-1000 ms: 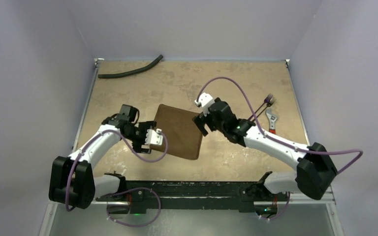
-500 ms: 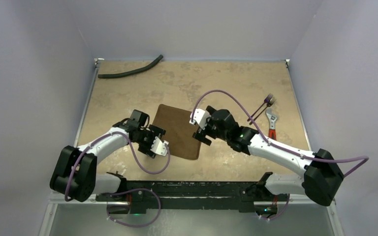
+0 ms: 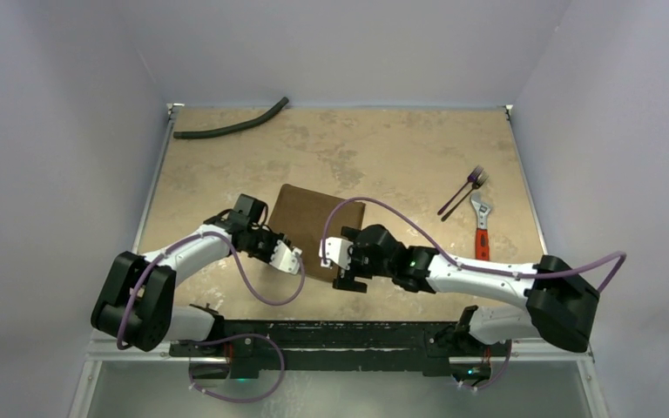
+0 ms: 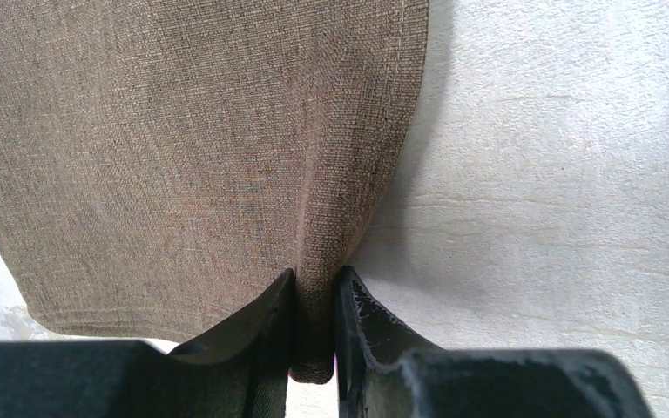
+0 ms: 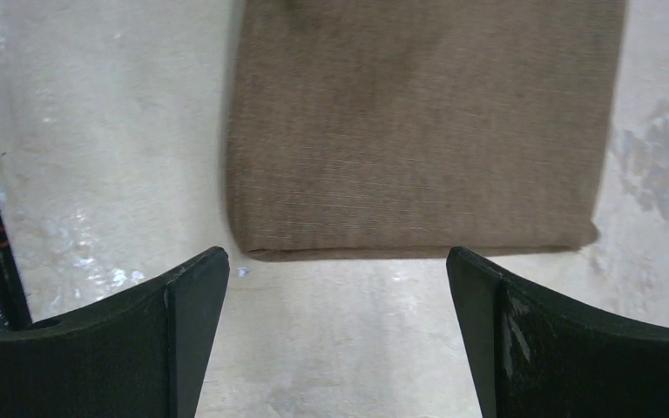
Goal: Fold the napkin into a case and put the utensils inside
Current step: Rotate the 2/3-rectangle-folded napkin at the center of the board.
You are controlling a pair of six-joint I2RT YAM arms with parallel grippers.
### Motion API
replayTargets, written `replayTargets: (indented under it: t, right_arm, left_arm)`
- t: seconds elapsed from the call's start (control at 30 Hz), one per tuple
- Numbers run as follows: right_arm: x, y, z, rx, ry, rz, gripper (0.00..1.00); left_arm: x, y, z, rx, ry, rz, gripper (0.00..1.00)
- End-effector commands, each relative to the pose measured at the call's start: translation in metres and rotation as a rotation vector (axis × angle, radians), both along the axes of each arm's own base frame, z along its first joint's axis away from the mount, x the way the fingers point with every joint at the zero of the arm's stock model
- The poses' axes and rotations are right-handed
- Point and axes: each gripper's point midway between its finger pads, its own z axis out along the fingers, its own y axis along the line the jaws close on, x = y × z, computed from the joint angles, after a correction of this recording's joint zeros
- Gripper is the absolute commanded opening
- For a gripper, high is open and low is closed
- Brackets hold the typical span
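The napkin [image 3: 309, 222] is being shown folded flat at mid-table [image 3: 383, 148], with the utensils [image 3: 463, 192] well apart at its right. Only in the left wrist view is its edge being seen pinched by the left gripper [image 4: 314, 292]. The right gripper [image 5: 335, 261] is being held spread wide, low, just short of the near edge.

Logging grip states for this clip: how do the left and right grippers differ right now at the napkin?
The left gripper is pinched shut on the edge of the napkin; the right gripper stands wide open, holding nothing. The left creases the cloth; the right only faces the napkin's edge, with no contact visible. Both have black fingers and sit at the napkin's near end.
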Motion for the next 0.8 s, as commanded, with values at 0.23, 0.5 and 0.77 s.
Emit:
replayTargets:
  t: [0.23, 0.5, 0.77]
  right_arm:
    - [-0.013, 0.015, -0.038, -0.071, 0.04, 0.091, 0.96]
    - [-0.01, 0.021, -0.056, -0.062, 0.098, 0.035, 0.81]
    - [0.009, 0.018, -0.055, -0.035, 0.107, -0.049, 0.66]
  left_arm:
    - [0.014, -0.015, 0.015, -0.079, 0.013, 0.066, 0.2]
    - [0.014, -0.017, 0.017, -0.091, 0.033, 0.074, 0.18]
    - [0.015, -0.018, 0.018, -0.091, 0.047, 0.07, 0.16]
